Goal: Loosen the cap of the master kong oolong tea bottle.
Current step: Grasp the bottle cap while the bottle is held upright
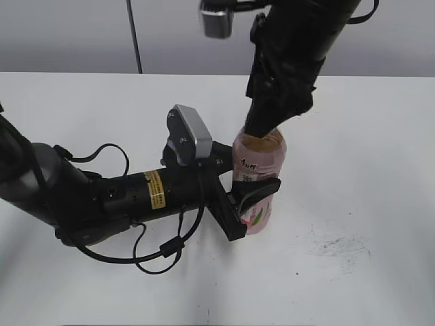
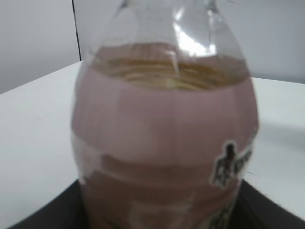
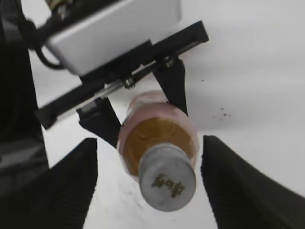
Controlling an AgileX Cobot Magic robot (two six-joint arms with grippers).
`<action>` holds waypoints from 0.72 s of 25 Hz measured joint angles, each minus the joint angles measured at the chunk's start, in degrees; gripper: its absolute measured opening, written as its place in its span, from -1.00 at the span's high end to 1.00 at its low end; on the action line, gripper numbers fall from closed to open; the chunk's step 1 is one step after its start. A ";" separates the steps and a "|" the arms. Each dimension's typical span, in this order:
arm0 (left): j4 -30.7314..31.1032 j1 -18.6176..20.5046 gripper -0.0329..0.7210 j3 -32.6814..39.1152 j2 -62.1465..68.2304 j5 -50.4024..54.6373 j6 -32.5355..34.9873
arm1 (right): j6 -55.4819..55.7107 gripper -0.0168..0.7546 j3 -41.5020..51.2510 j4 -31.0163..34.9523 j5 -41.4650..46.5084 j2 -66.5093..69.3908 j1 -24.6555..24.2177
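Observation:
The master kong oolong tea bottle (image 1: 261,178) stands upright on the white table, amber tea inside and a pink label round it. It fills the left wrist view (image 2: 164,138). My left gripper (image 1: 253,197) is shut on the bottle's body from the left. In the right wrist view the bottle (image 3: 159,131) is seen from above with its white-grey cap (image 3: 167,178) and a faint mark on top. My right gripper (image 3: 148,183) is open, its two fingers on either side of the cap with a gap on each side. In the exterior view the right arm hides the cap.
The white table (image 1: 353,136) stretches all round the bottle. A grey smudge (image 1: 340,246) marks the table at the front right. A dark cable (image 1: 134,37) hangs at the back wall. The left arm (image 1: 102,197) lies low across the table's left.

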 joint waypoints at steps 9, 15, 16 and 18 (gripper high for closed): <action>-0.01 0.00 -0.11 0.00 0.00 0.00 -0.05 | 61.45 -0.51 -6.75 -6.77 0.00 -1.53 0.00; -0.06 0.00 -0.11 0.00 0.00 0.00 -0.05 | 73.47 -0.45 -6.14 -6.76 0.00 -1.48 0.00; -0.06 0.00 -0.11 0.00 0.00 0.00 -0.05 | 73.80 -0.42 -5.65 -6.62 0.00 -1.43 0.00; -0.06 0.00 -0.11 0.00 0.00 0.00 -0.05 | 74.12 -0.38 -4.22 -6.48 0.00 -1.25 0.00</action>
